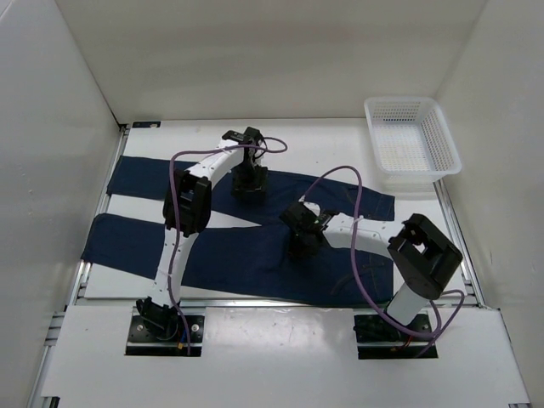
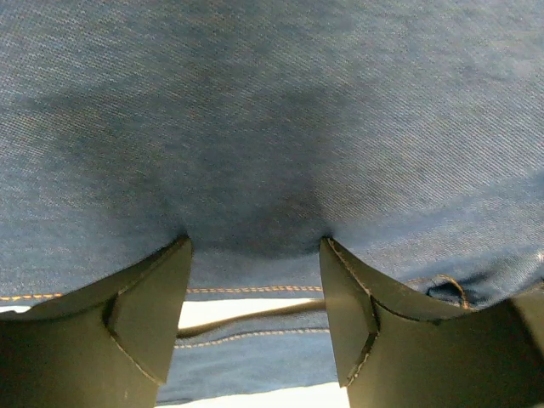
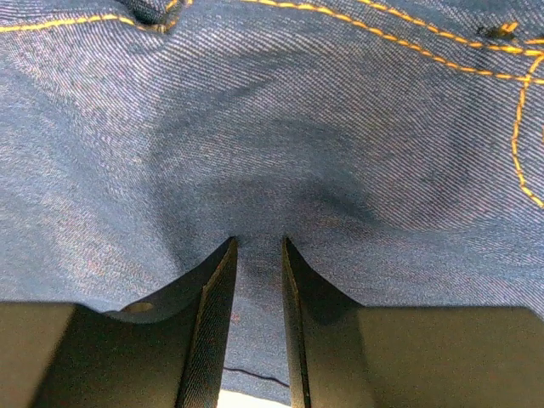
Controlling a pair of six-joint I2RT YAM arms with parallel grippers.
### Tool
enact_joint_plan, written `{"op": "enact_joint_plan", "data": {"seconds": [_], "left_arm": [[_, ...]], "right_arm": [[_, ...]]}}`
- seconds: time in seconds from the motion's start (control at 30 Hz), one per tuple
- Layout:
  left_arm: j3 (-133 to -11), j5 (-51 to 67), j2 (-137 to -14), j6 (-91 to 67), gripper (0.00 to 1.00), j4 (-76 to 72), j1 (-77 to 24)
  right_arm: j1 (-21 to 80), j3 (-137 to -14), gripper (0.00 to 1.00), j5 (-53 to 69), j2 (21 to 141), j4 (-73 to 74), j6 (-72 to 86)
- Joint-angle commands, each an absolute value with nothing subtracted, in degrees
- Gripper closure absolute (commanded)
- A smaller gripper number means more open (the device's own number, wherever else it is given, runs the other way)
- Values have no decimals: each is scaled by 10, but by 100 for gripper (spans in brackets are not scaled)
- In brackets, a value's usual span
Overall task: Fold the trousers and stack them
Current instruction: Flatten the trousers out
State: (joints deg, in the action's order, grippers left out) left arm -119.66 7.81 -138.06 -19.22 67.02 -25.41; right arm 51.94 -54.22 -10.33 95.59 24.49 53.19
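Item 1, table (image 1: 340, 143): white top, walled on 3 sides, carrying everything below

Item 2, trousers (image 1: 238, 259): 1 pair, dark blue denim, lying flat and full length across the table. The waist is toward the right; the far leg (image 1: 144, 177) and near leg (image 1: 127, 240) run out to the left with a strip of bare table between them. No fold shows anywhere, so I judge the task barely begun: every fold and the stacking are left to do

Item 3, basket (image 1: 403, 101): white plastic mesh at the far right corner, well apart from the cloth

Item 4, left gripper (image 1: 249, 189): set down on the far leg close to where the 2 legs join. Its fingers stand wide apart, tips pressing the denim, nothing clamped between them

Item 5, right gripper (image 1: 303, 245): down on the seat area of the near half. Its fingers are drawn almost together with smooth denim in the narrow gap, nothing pinched between the tips, so it reads as not yet holding the cloth for a first lift
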Motion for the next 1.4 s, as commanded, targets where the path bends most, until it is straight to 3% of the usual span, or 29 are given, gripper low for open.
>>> {"op": "enact_joint_plan", "data": {"seconds": [0.0, 0.2, 0.47, 0.7, 0.77, 0.8, 0.83, 0.97, 1.13, 1.23, 1.37], "left_arm": [[-1239, 73, -1392, -176, 27, 676, -267], [-1298, 109, -1433, -176, 27, 676, -267], [-1465, 153, -1500, -192, 27, 693, -267], [-1492, 166, -1494, -198, 27, 680, -267], [-1477, 155, -1458, -198, 27, 680, -267], [-1458, 147, -1443, -198, 27, 680, -267], [-1443, 138, -1409, -198, 27, 680, -267], [-1342, 71, -1330, -186, 27, 675, -262], [-1173, 11, -1259, -192, 27, 678, -240], [-1076, 11, -1241, -192, 27, 638, -222], [-1060, 20, -1277, -192, 27, 633, -217]], "right_arm": [[514, -463, 67, -76, 980, 245, 543], [496, -410, 68, -92, 905, 300, 561], [484, -391, 68, -124, 824, 373, 561], [479, -480, 63, -160, 760, 436, 520], [468, -532, 58, -182, 745, 468, 509], [459, -548, 47, -199, 740, 484, 495], [447, -561, 44, -206, 734, 484, 488], [342, -584, 44, -187, 742, 455, 433], [223, -603, 69, -94, 835, 368, 375], [188, -616, 69, -72, 892, 341, 363], [139, -616, 67, -48, 948, 310, 363]]}}
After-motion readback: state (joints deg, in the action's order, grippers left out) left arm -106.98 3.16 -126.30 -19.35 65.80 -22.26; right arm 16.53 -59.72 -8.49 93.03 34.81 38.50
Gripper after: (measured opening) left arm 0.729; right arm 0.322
